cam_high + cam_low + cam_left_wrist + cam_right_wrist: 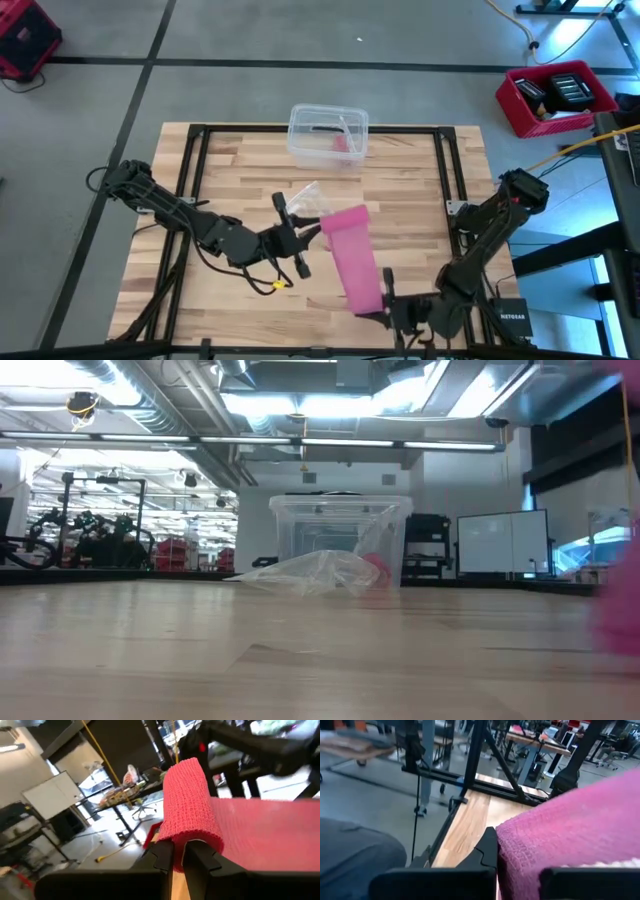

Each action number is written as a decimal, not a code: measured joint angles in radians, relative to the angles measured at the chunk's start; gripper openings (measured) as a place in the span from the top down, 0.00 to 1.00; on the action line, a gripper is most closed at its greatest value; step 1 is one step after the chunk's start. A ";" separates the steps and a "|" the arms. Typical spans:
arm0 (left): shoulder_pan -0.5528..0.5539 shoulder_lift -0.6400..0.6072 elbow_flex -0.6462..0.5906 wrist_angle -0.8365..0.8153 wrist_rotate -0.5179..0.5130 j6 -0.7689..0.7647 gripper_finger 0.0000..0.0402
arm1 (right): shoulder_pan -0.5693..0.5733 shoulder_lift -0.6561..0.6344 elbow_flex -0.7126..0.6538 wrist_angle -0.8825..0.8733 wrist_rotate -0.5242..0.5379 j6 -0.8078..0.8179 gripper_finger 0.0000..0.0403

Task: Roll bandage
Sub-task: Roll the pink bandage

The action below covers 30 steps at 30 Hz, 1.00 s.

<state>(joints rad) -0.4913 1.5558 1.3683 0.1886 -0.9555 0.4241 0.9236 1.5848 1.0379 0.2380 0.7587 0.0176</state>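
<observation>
The pink bandage (352, 258) is a flat band stretched between my two grippers over the middle of the table. Its far end (189, 800) curls over in a rounded fold. My left gripper (308, 232) comes in from the table's left and is shut on that curled end. My right gripper (383, 300) is at the near edge, shut on the band's near end (555, 835). In the low view the bandage shows only as a pink blur (618, 610) at the right border. My left gripper pinches the curled far end of the bandage at its side edge (192, 839) between the two fingers (162, 856). The fingers lie about level, coming from the table's left, across the band. From there the band runs flat toward the other arm. My right gripper pinches the bandage's near end (517, 851) between its two fingers (487, 851), coming from the table's right. The cloth bunches up over the fingers and hides how far in it reaches. The band runs from here toward the far side.
A clear plastic box (328, 135) stands at the far middle of the table, with a crumpled clear wrapper (305, 197) just in front of it. Black frame rails (195, 170) run along the table's left and right sides. A red bin (556, 97) sits on the floor at far right.
</observation>
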 joint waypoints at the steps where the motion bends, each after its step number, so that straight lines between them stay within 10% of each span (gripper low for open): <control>1: 0.007 0.000 -0.006 -0.002 -0.005 0.005 0.95 | 0.001 0.000 0.027 -0.046 0.000 -0.001 0.99; 30: 0.099 0.042 -0.192 0.028 0.062 -0.124 0.95 | -0.018 0.000 0.520 -0.265 -0.123 -0.206 0.99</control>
<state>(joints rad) -0.3928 1.5983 1.1767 0.2162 -0.8932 0.2998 0.9056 1.5848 1.5582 -0.0268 0.6357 -0.1881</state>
